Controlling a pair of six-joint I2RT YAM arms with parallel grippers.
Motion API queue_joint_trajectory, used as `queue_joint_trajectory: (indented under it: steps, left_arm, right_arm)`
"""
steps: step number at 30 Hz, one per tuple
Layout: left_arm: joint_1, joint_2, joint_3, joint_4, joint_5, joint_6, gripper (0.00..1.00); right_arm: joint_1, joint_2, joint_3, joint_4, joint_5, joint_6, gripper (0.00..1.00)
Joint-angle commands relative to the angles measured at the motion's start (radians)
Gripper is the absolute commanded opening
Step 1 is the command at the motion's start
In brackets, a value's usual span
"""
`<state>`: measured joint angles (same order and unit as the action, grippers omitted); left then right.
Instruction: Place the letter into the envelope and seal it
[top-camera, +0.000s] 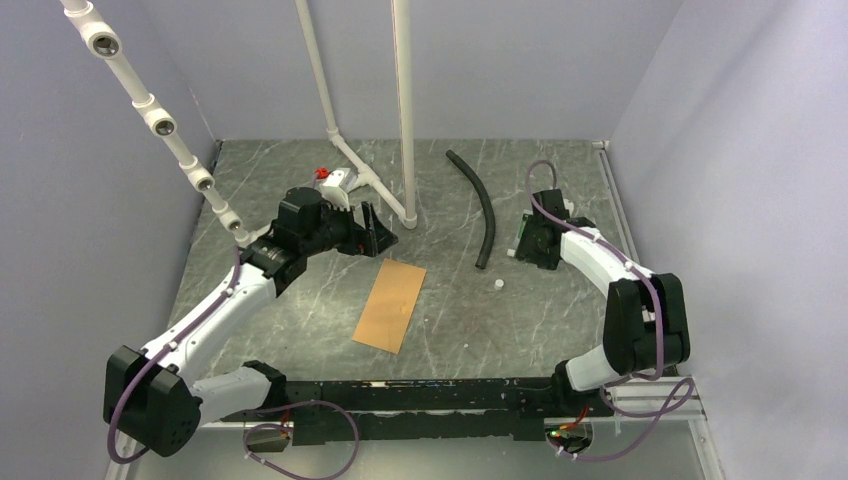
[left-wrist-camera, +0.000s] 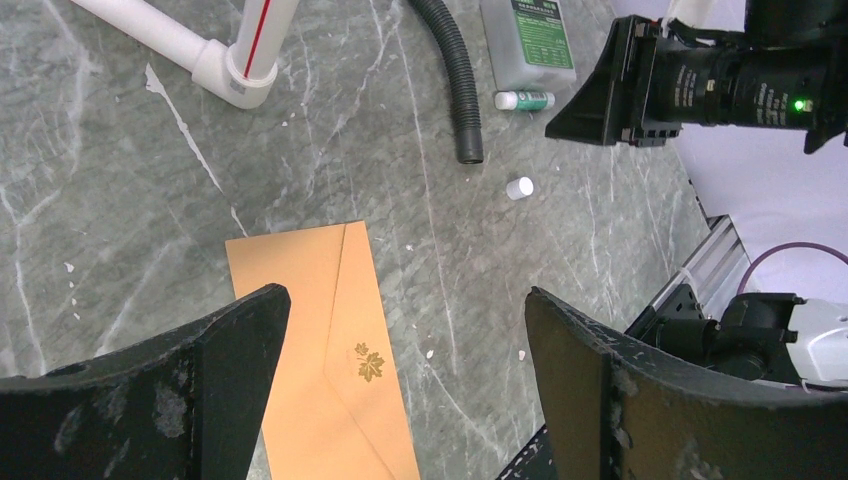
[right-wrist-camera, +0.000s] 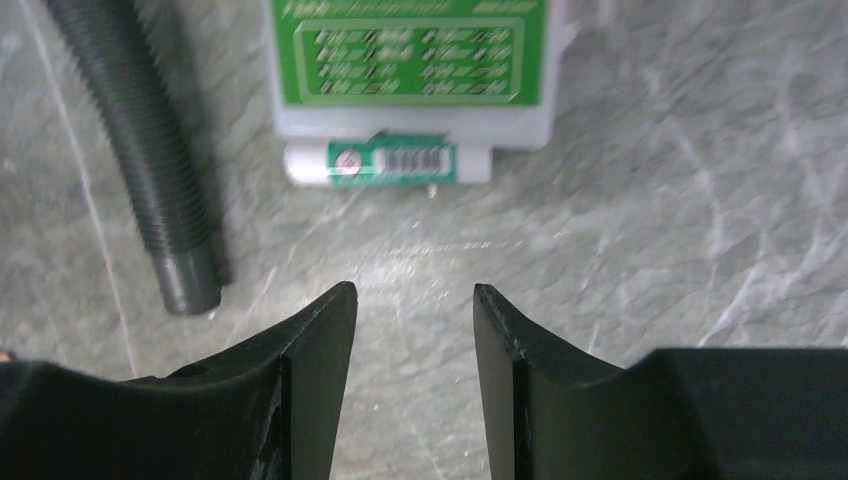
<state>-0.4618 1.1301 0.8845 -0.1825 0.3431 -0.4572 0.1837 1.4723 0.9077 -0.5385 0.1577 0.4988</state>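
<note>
The envelope (top-camera: 390, 305) lies flat, flap closed. The left gripper (left-wrist-camera: 405, 300) hangs wide open above it; the right gripper (right-wrist-camera: 415, 292), slightly open and empty, points at a glue stick (right-wrist-camera: 385, 162).

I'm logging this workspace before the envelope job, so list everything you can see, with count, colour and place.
envelope: one, orange-brown with a gold leaf mark, flat at table centre
letter: none in view
hose: one, black ribbed, beyond the envelope, to its right
cap: one, small, white, near the hose's end
container: one, clear, green label, ahead of the right gripper
tube: one, white, green label, beside the container
pipes: several, white, back left
table: one, grey marbled
left gripper: open, over the envelope
right gripper: open, empty
</note>
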Motion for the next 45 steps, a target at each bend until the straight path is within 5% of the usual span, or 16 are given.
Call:
queue_joint_trajectory:
  steps: [1,10,24,45]
  left_arm:
    - [-0.003,0.008,0.028,0.059,0.017,-0.008,0.93]
    - [-0.003,0.016,0.022,0.062,0.008,-0.018,0.91]
    - [-0.003,0.005,0.008,0.057,-0.008,-0.031,0.91]
    - [-0.003,0.022,-0.002,0.044,-0.044,-0.061,0.91]
  right_arm:
    - [-0.057,0.026,0.004,0.103,0.054,0.007,0.51]
    - [-0.070,0.112,0.021,0.139,0.074,0.157,0.62]
    - [-0.070,0.156,0.038,0.168,0.122,0.256,0.63]
    - [-0.054,0.125,0.023,0.039,0.094,0.185,0.62]
